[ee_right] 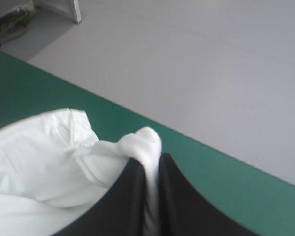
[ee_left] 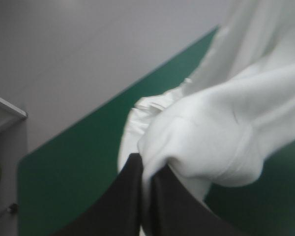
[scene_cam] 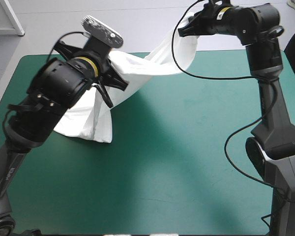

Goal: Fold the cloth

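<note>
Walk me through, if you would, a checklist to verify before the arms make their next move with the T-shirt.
1. Hold of the left gripper on the T-shirt: ok, fingers shut on a fold.
2. Hold of the right gripper: ok, shut on a bunched tip of cloth.
3. T-shirt hanging free of the teal-green cover: not ok, its lower end reaches down to the cover beside the left arm.
4. Cloth stretched smooth between the grippers: not ok, it runs gathered and creased.
5. Matching corners gripped: cannot tell, the held parts are bunched.
</note>
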Controlling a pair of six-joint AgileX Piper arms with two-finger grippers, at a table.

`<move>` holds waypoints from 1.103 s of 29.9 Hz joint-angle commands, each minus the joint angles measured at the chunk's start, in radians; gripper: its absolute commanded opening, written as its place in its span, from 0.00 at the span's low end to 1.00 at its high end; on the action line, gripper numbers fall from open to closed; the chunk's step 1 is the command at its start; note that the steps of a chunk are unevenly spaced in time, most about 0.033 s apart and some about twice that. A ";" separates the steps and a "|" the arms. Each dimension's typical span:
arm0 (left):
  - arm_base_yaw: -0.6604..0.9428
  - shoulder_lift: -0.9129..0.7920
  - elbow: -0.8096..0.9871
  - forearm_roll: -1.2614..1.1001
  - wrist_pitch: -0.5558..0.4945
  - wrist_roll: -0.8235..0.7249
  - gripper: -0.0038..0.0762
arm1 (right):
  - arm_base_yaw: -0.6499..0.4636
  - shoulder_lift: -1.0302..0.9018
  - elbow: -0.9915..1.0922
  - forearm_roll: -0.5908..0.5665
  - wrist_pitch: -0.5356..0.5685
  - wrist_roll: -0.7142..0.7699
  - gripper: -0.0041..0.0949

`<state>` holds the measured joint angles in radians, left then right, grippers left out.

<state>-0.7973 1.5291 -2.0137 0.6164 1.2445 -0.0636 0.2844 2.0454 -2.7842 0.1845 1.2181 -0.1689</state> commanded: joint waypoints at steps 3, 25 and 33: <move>-0.005 -0.048 -0.207 0.178 0.038 0.083 0.07 | -0.004 -0.192 -0.077 0.000 -0.146 -0.001 0.02; -0.005 -0.052 -0.740 0.269 -0.151 0.260 0.07 | -0.004 -0.569 -0.075 0.000 -0.335 -0.083 0.02; -0.005 -0.038 -0.717 0.244 -0.027 0.261 0.07 | -0.004 -0.544 -0.035 -0.018 -0.325 -0.090 0.02</move>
<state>-0.8004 1.4991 -2.7356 0.8045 1.2450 0.1992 0.2844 1.4993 -2.8391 0.2225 0.9876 -0.2454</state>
